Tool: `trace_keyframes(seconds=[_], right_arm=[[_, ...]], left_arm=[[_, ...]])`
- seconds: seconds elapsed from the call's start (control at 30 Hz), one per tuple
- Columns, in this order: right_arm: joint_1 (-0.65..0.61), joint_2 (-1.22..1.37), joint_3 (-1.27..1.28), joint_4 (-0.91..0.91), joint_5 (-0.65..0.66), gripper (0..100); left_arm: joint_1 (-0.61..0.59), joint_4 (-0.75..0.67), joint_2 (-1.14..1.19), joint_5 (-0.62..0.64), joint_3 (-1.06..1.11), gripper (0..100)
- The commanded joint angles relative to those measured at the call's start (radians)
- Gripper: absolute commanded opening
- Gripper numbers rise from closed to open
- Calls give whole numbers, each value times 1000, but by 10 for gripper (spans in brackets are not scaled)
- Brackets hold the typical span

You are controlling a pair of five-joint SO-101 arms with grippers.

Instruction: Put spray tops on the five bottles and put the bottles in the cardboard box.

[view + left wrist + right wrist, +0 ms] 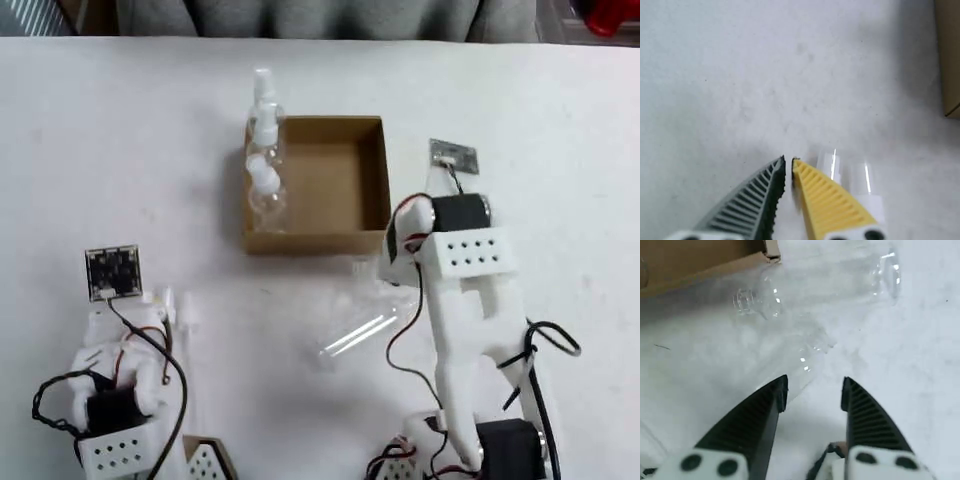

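Observation:
The cardboard box (330,185) stands open at mid-table, with three capped spray bottles (265,150) upright along one inner wall. Two clear bottles without tops lie on the table in front of it (357,335) (378,282). My right gripper (813,390) is open just above the table; one clear bottle (790,367) lies right before its fingertips and another (815,287) lies beyond, by the box corner (700,260). My left gripper (788,162) is shut on nothing, low over the table, and a white spray top (860,185) lies beside its yellow finger (825,200).
The left arm (120,400) sits near the front left edge, the right arm (465,300) front right beside the box. A box corner (950,55) shows in the left wrist view. Bare white table lies left of the box.

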Motion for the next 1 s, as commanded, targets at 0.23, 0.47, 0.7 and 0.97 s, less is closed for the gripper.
trace_keyframes(seconds=[0.23, 0.47, 0.7, 0.97], right_arm=[[-200, -35, 58, -42, -91, 279], [-229, -35, 216, -171, -91, 279], [-208, -33, 258, -203, -89, 278], [-203, -33, 388, -306, 25, 279]], left_arm=[[-7, 6, -24, -12, -5, 24], [-7, 6, -24, -12, -5, 25], [-7, 8, -24, -12, -5, 24], [-7, 8, -24, -12, -5, 24]])
